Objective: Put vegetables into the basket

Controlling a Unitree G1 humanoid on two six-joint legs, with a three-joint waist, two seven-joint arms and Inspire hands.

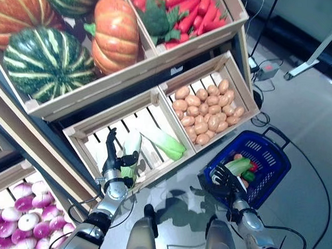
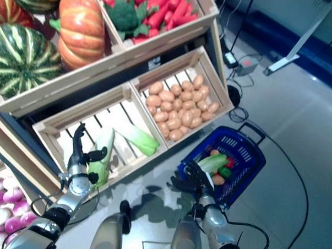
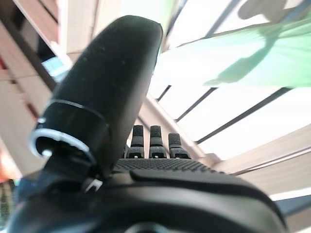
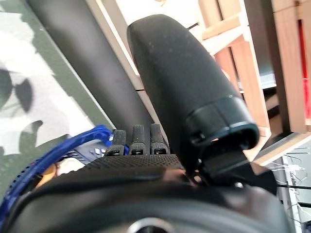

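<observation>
Pale-green leeks (image 1: 157,142) lie in the slatted crate (image 1: 77,133); our left robot hand (image 1: 116,158) stands over one with fingers extended, grasping nothing. Our right robot hand (image 1: 223,178), fingers spread and relaxed, sits at the blue basket (image 1: 277,157) rim. Risk, in our judgement: the long leek may tilt from a pinch off its middle or catch the crate wall.

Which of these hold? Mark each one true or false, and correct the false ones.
1. The basket is empty. False: the blue basket already holds green and red vegetables.
2. The potatoes lie in the crate to the right of the leeks' crate. True: potatoes, leeks.
3. The left hand is among the potatoes. False: the left hand is up in the leeks' crate, fingers straight, beside a leek.
4. The right hand holds a carrot. False: the right hand is open and empty at the basket's near rim.
</observation>
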